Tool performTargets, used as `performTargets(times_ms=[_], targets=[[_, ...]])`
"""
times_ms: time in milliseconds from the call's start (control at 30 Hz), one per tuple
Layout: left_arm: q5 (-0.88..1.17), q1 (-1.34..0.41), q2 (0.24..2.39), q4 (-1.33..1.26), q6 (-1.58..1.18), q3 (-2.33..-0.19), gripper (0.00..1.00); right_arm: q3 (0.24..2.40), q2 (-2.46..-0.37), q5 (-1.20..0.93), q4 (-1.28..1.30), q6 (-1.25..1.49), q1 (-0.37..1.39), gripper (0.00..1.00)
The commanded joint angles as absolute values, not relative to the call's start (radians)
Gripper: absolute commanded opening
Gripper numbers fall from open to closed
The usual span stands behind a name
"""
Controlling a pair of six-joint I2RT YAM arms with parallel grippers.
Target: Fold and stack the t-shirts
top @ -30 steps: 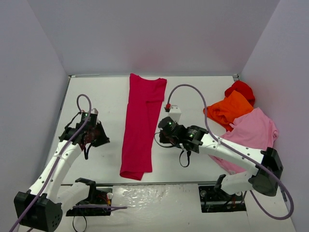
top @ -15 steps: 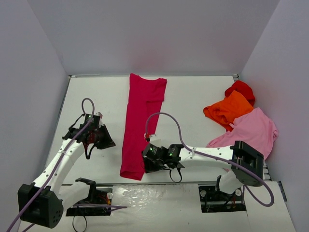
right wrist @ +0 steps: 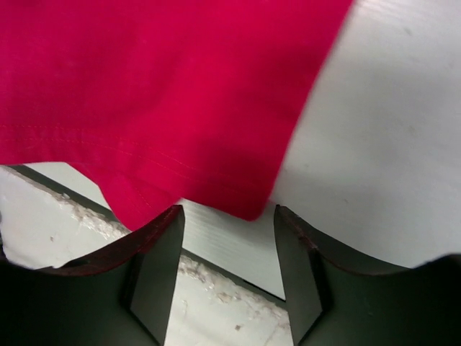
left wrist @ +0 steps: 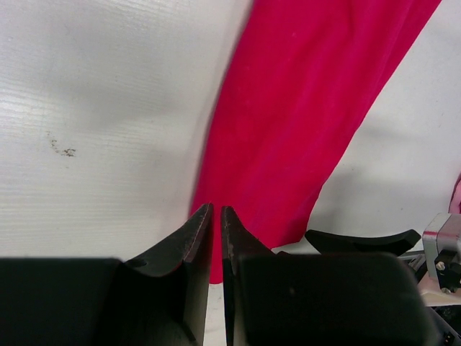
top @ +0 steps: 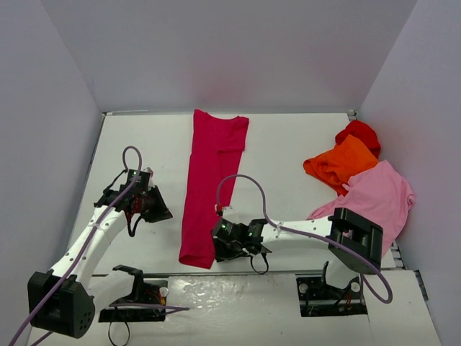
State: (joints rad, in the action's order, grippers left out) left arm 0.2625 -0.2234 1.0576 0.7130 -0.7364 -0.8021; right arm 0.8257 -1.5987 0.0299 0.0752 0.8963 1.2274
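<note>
A raspberry-red t-shirt (top: 211, 180) lies folded into a long narrow strip running from the back of the table to its near edge. My right gripper (top: 218, 249) is low at the strip's near right corner. In the right wrist view it (right wrist: 229, 216) is open, and the shirt's hem corner (right wrist: 216, 194) lies just ahead of the gap, not gripped. My left gripper (top: 157, 210) hovers left of the strip. In the left wrist view it (left wrist: 217, 210) is shut and empty, with the red cloth (left wrist: 302, 130) beyond it. Orange (top: 338, 164), bright red (top: 358, 133) and pale pink (top: 378, 198) t-shirts lie heaped at the right.
The white table (top: 144, 144) is walled in on the left, back and right. Its near edge (right wrist: 216, 268) passes right under my right gripper. The right arm's cable (top: 241, 180) loops over the table beside the red strip.
My right arm swung from beside the strip's middle down to its near right corner and opened its jaws. My left gripper slid a little nearer the strip.
</note>
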Motion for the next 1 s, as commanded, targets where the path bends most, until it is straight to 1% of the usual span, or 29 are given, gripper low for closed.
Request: performTargets(times_ms=[0, 33, 167, 200, 233, 267, 367, 533, 733, 833, 867, 967], targets=[[0.25, -0.226, 1.061, 0.709, -0.722, -0.855, 0.08, 0.847, -1.654, 0.053, 0.044, 0.868, 1.224, 0.48], [0.246, -0.226, 1.063, 0.711, -0.719, -0.857, 0.08, 0.845, -1.659, 0.053, 0.043, 0.867, 1.221, 0.46], [0.236, -0.227, 1.066, 0.715, -0.712, -0.853, 0.08, 0.831, -1.657, 0.055, 0.045, 0.864, 1.21, 0.33], [0.238, -0.227, 1.066, 0.715, -0.712, -0.853, 0.08, 0.828, -1.654, 0.052, 0.046, 0.865, 1.21, 0.24], [0.239, -0.226, 1.068, 0.713, -0.713, -0.853, 0.08, 0.828, -1.643, 0.054, 0.05, 0.868, 1.21, 0.21], [0.239, -0.225, 1.068, 0.709, -0.715, -0.853, 0.08, 0.827, -1.636, 0.054, 0.055, 0.87, 1.21, 0.12], [0.241, -0.227, 1.072, 0.704, -0.715, -0.854, 0.07, 0.831, -1.612, 0.059, 0.082, 0.868, 1.212, 0.0], [0.241, -0.227, 1.07, 0.702, -0.713, -0.851, 0.07, 0.884, -1.558, 0.081, 0.15, 0.849, 1.218, 0.0], [0.24, -0.225, 1.06, 0.701, -0.718, -0.845, 0.07, 1.023, -1.544, 0.092, 0.176, 0.783, 1.218, 0.0], [0.234, -0.227, 1.051, 0.701, -0.718, -0.839, 0.07, 1.158, -1.627, 0.074, 0.176, 0.721, 1.219, 0.0], [0.233, -0.227, 1.05, 0.701, -0.718, -0.839, 0.07, 1.166, -1.632, 0.07, 0.175, 0.718, 1.22, 0.0], [0.226, -0.227, 1.038, 0.716, -0.719, -0.843, 0.06, 1.299, -1.761, 0.037, 0.166, 0.665, 1.222, 0.0]])
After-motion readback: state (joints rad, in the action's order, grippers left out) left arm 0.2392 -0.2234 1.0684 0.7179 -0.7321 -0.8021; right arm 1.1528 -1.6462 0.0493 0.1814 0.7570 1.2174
